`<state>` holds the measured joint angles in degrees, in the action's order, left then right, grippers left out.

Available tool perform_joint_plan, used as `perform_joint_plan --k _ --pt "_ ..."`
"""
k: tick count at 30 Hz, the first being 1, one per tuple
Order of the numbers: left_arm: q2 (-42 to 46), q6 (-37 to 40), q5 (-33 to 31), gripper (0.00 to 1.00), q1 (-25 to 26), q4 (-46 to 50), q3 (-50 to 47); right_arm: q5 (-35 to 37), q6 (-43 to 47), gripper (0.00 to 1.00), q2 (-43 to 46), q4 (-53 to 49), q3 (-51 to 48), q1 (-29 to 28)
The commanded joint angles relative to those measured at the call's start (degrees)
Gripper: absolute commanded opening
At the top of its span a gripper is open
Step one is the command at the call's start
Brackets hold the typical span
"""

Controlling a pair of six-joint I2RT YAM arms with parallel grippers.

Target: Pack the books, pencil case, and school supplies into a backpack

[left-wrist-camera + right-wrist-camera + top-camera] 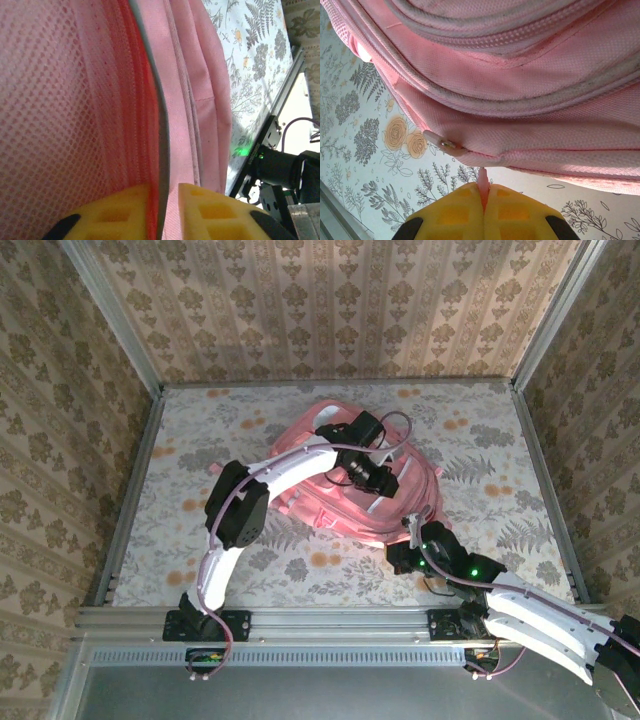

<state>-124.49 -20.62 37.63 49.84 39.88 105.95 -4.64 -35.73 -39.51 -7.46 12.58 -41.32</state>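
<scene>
Hands number two, and one backpack (315,508) lies between them. On the left hand (164,192) the two yellow fingers (212,212) stand only a narrow slot apart. That slot is filled by the backpack's opening edge: a red-pink zip tape (144,125) and a grey piped rim (163,125) run straight down into it, so this hand is closed on that edge. Left of the rim spreads one pink mesh panel (55,100). Right of it come plain pink fabric folds, then the flowered bench (250,65), then the dark right arm (280,167) with a green light on it.

The right hand (484,192) has its two fingers pressed together, pinching one thin pink strip (482,180) that hangs from the backpack's lower seam. Just up and to the left, one white zip tag (435,140) with a small metal link sticks out along the same seam. Above that run several stacked pink seams and zip lines.

Seen from above, the backpack lies flat in the middle of the bench, nearer the far wall than the arm bases. The left arm (290,472) reaches across its top, with the hand down on its right part. The right hand sits at its near right corner, touching it.
</scene>
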Motion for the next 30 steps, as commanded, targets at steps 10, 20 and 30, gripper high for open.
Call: perform_joint_plan --k 10,20,30 --pt "13.2 -0.4 -0.4 0.0 -8.8 -1.1 -1.0 -1.4 2.3 0.0 -2.7 -3.9 4.3 0.8" --pt "18.1 2.4 -0.5 0.0 -13.4 2.0 -4.2 5.2 10.5 0.0 -7.7 -16.1 16.1 0.8" --pt "18.8 2.3 -3.7 0.0 -17.2 2.4 -6.3 9.9 13.9 0.0 -15.0 -23.0 23.3 -3.1"
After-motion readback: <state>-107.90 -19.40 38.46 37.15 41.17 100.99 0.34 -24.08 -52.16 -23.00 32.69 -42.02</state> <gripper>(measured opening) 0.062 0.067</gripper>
